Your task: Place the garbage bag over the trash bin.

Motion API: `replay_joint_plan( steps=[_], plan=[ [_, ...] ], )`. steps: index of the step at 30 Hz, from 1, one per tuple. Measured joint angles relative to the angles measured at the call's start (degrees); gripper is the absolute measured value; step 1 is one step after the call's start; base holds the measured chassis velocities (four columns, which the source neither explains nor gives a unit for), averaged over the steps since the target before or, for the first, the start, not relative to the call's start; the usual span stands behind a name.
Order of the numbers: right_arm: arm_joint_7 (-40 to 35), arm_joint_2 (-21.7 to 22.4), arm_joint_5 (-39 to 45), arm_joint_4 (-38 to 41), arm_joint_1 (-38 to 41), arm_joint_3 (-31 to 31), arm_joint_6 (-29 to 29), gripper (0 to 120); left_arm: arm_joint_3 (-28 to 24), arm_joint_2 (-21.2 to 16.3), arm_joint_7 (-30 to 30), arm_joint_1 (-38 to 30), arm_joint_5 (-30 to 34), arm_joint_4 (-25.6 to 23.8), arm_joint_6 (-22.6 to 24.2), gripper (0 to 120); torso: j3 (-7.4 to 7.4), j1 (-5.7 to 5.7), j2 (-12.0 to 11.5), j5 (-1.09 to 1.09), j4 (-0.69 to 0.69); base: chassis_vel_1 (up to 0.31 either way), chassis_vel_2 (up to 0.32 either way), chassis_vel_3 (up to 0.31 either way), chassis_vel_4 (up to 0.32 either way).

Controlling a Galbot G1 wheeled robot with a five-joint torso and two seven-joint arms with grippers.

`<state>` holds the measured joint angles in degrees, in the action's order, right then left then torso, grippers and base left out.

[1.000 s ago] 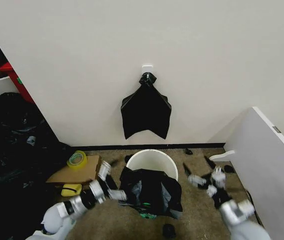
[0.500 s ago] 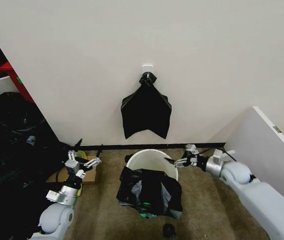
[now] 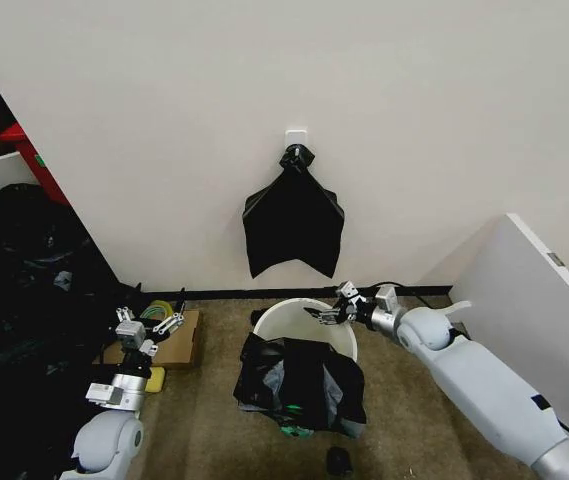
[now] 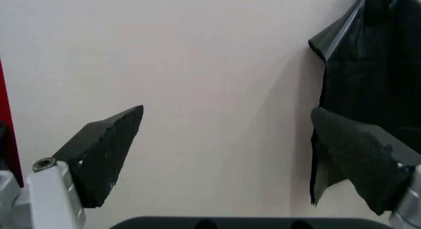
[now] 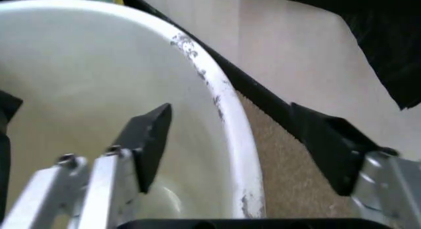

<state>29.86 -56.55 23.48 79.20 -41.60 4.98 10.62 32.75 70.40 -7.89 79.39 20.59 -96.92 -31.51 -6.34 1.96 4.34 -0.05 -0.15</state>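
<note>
Your right gripper (image 3: pixel 326 312) hangs spread wide at the far rim of the trash bin (image 3: pixel 276 320), one finger inside the rim and one outside, gripping nothing. The garbage bag (image 3: pixel 302 385) lies crumpled over the bin's near edge and spills onto the floor, so the fitting looks barely started. Next you'd likely need to catch the bag's hem and stretch it across; your left gripper (image 3: pixel 148 324) waits raised and empty, well off to the left.

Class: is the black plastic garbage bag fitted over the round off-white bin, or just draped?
Just draped. The black plastic garbage bag hangs crumpled down the round off-white bin's front; the far rim is bare.
</note>
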Motion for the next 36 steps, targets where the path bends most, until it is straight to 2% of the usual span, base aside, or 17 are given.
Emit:
replay_joint_plan(
  steps=[1, 6, 9, 10, 13, 14, 17, 18, 19, 21, 22, 25, 26, 27, 28, 31, 36],
  plan=[
    [0.0, 0.0, 0.0, 0.0, 0.0, 0.0, 0.0, 67, 0.0, 0.0, 0.0, 0.0, 0.0, 0.0, 0.0, 100, 0.00, 0.00, 0.0, 0.00, 0.00, 0.000, 0.000, 0.000, 0.000],
    [-2.0, 0.2, 0.2, 0.7, -1.2, -0.4, 0.4, 49, -0.5, 0.1, 0.6, 0.2, -0.5, 0.0, 0.0, 100, 0.00, -0.01, 0.0, 0.01, 0.01, 0.000, 0.000, 0.000, 0.000],
    [-8.2, 0.8, 2.7, 3.2, -2.9, 0.0, 2.7, 34, -1.1, 0.2, 1.3, 0.2, -1.0, 0.1, -0.2, 100, 0.00, -0.01, 0.0, 0.01, 0.00, 0.000, 0.000, 0.000, 0.000],
    [-8.2, 0.8, 2.7, 3.2, -2.9, 0.0, 2.7, 34, -1.1, 0.2, 1.3, 0.2, -1.0, 0.1, -0.2, 100, 0.00, -0.01, 0.0, 0.01, 0.00, 0.000, 0.000, 0.000, 0.000],
    [-18.7, 2.0, 6.9, 8.2, -5.0, 0.9, 8.2, 20, -1.5, 0.2, 2.2, 0.2, -1.2, 0.3, -0.2, 100, 0.00, -0.01, 0.0, 0.03, 0.01, 0.000, 0.000, 0.000, 0.000],
    [-18.7, 2.0, 6.9, 8.2, -5.0, 0.9, 8.2, 20, -1.5, 0.2, 2.2, 0.2, -1.2, 0.3, -0.2, 100, 0.00, -0.01, 0.0, 0.03, 0.01, 0.000, 0.000, 0.000, 0.000],
    [-32.5, 4.3, 13.5, 14.9, -8.3, 1.6, 12.5, 7, -1.8, -0.1, 3.4, 0.0, -1.4, 0.7, -0.3, 100, -0.01, -0.01, 0.0, 0.05, 0.03, 0.000, 0.000, 0.000, 0.000],
    [-32.5, 4.3, 13.5, 14.9, -8.3, 1.6, 12.5, 7, -1.8, -0.1, 3.4, 0.0, -1.4, 0.7, -0.3, 100, -0.01, -0.01, 0.0, 0.05, 0.03, 0.000, 0.000, 0.000, 0.000],
    [-42.5, 5.5, 19.7, 19.2, -10.5, 1.9, 14.0, 5, -2.1, -0.2, 4.5, -0.2, -1.8, 1.0, -0.3, 100, -0.01, -0.01, 0.0, 0.05, 0.03, 0.000, 0.000, 0.000, 0.000],
    [-53.1, 6.5, 27.3, 24.2, -13.6, 1.3, 14.4, 4, -2.5, -0.3, 5.7, -0.3, -2.3, 1.3, -0.3, 100, -0.01, -0.01, 0.0, 0.01, 0.02, 0.000, 0.000, 0.000, 0.000],
    [-57.6, 6.8, 30.8, 26.8, -15.7, 0.5, 13.8, 4, -2.7, -0.3, 6.3, -0.3, -2.6, 1.4, -0.3, 100, -0.01, 0.00, 0.0, 0.00, 0.00, 0.000, 0.000, 0.000, 0.000],
    [-59.7, 6.8, 32.5, 28.2, -17.0, -0.1, 12.9, 4, -2.8, -0.3, 6.5, -0.3, -2.6, 1.4, -0.3, 100, -0.01, -0.01, 0.0, 0.00, -0.01, 0.000, 0.000, 0.000, 0.000],
    [-64.2, 6.6, 36.3, 31.5, -20.7, -1.8, 9.5, 2, -3.1, -0.3, 7.0, -0.4, -2.8, 1.4, -0.3, 100, -0.01, -0.01, 0.0, 0.01, -0.03, 0.000, 0.000, 0.000, 0.000],
    [-67.2, 5.7, 39.0, 33.9, -24.2, -3.6, 6.1, 2, -3.3, -0.3, 7.2, -0.4, -2.8, 1.4, -0.3, 100, -0.02, 0.00, 0.0, -0.01, 0.04, 0.000, 0.000, 0.000, 0.000],
    [-67.2, 5.7, 39.0, 33.9, -24.2, -3.6, 6.1, 2, -3.3, -0.3, 7.2, -0.4, -2.8, 1.4, -0.3, 100, -0.02, 0.00, 0.0, -0.01, 0.04, 0.000, 0.000, 0.000, 0.000],
    [-71.5, 1.0, 40.5, 37.7, -34.2, -7.1, -2.3, 2, -3.7, -0.6, 7.4, -0.4, -2.8, 0.7, -0.3, 100, -0.01, -0.01, 0.0, 0.03, -0.02, 0.000, 0.000, 0.000, 0.000],
    [-72.0, -3.0, 37.6, 38.0, -38.5, -8.3, -7.3, 2, -4.2, -0.7, 7.5, -0.2, -2.7, -0.2, -0.2, 100, -0.01, -0.01, 0.0, 0.00, 0.01, 0.000, 0.000, 0.000, 0.000]
  ],
)
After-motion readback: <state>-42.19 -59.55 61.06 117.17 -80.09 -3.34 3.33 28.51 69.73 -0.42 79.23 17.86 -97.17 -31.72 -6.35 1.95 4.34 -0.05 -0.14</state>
